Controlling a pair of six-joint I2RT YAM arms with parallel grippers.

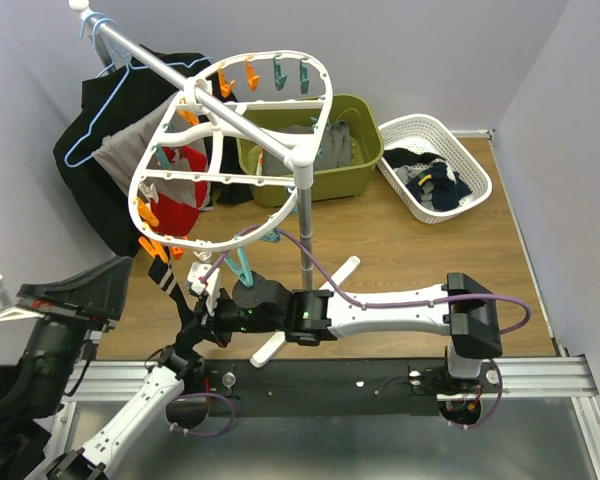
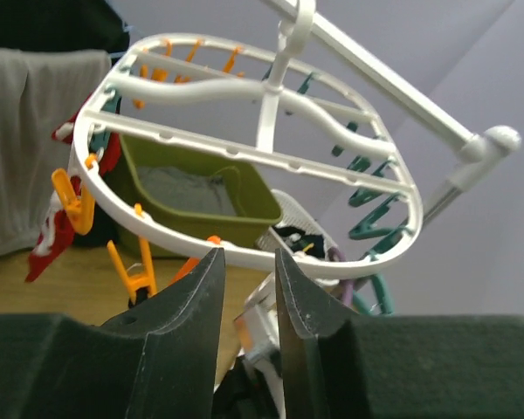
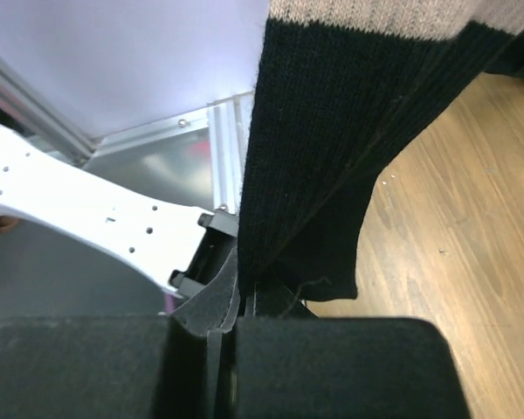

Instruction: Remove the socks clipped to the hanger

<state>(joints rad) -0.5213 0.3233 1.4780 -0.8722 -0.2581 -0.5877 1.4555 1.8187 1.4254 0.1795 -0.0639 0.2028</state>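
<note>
The white oval hanger (image 1: 230, 140) with orange and teal pegs hangs from a pole at the upper left. It also fills the left wrist view (image 2: 244, 157). A red sock (image 1: 185, 190) hangs clipped on its left side (image 2: 52, 236). A black sock (image 1: 162, 272) with pale stripes hangs from an orange peg at its near rim. My right gripper (image 1: 195, 300) is shut on that sock's lower edge (image 3: 332, 131), jaws pressed together (image 3: 244, 279). My left gripper (image 1: 193, 330) sits to the left of it, open and empty (image 2: 244, 257).
An olive green bin (image 1: 352, 180) with grey cloth stands behind the pole stand (image 1: 302, 220). A white basket (image 1: 410, 125) at the right holds dark socks. A black garment (image 1: 100, 200) and a light-blue wire hanger (image 1: 85, 145) hang at the far left.
</note>
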